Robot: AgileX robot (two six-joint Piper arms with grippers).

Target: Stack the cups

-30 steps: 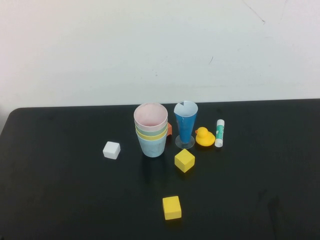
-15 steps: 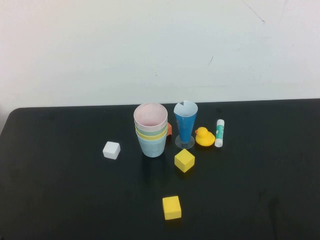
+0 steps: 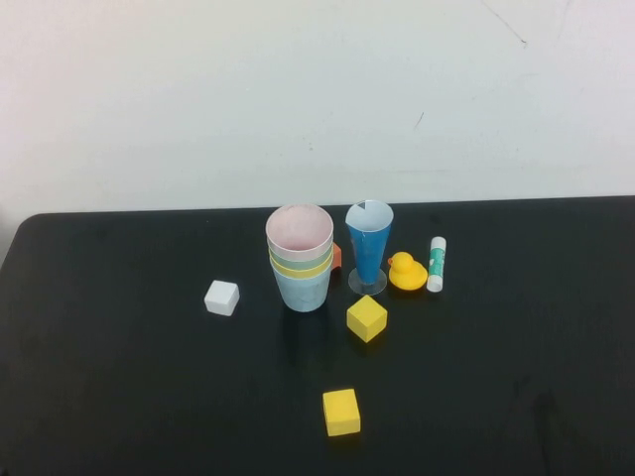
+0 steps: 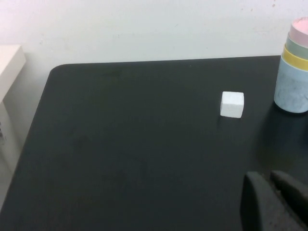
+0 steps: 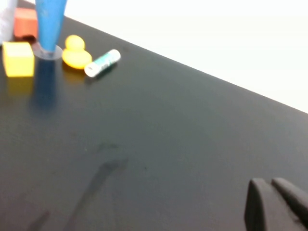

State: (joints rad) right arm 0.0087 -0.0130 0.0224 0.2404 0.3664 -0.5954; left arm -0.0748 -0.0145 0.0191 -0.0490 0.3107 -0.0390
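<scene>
The four cups stand nested in one upright stack (image 3: 300, 260) at the middle of the black table (image 3: 119, 377): light blue (image 3: 304, 291) at the bottom, then yellow (image 3: 301, 268), mint green (image 3: 297, 255), and pale pink (image 3: 299, 230) on top. The stack also shows at the edge of the left wrist view (image 4: 293, 72). Neither arm shows in the high view. My left gripper (image 4: 269, 177) is shut and empty above bare table, well away from the stack. My right gripper (image 5: 269, 182) is shut and empty above bare table on the right side.
A tall blue cone glass (image 3: 368, 248) stands right of the stack, with a yellow duck (image 3: 406, 272) and a glue stick (image 3: 436, 264) beside it. An orange block (image 3: 335, 256) sits behind the stack. A white cube (image 3: 221, 297) lies to the left and two yellow cubes (image 3: 366, 318) (image 3: 340, 412) in front.
</scene>
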